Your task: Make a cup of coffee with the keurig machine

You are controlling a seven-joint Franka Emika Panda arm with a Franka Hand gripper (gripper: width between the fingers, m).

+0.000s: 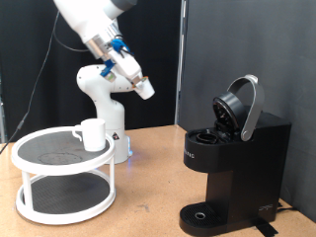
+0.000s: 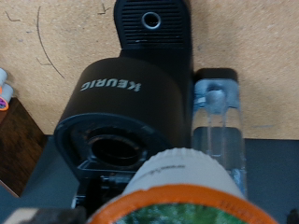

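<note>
Overhead, the tool point(image 1: 145, 89) is hanging in the air, well above the table point(image 1: 148, 183) and off to the exterior view's left of the keurig point(image 1: 232, 163). Its fingers are partly open. In the wrist view a pod point(image 2: 173, 191) with an orange rim and white side is sitting right at the near edge of the picture, close under the tool, with the fingers showing at its sides, holding it. Beyond the pod, the keurig is standing with its lid point(image 1: 242, 104) tilted up and its round chamber point(image 2: 114, 147) open. The cup point(image 1: 92, 134) is resting on the top tier of a white round rack point(image 1: 64, 202), below the tool and farther from the keurig.
</note>
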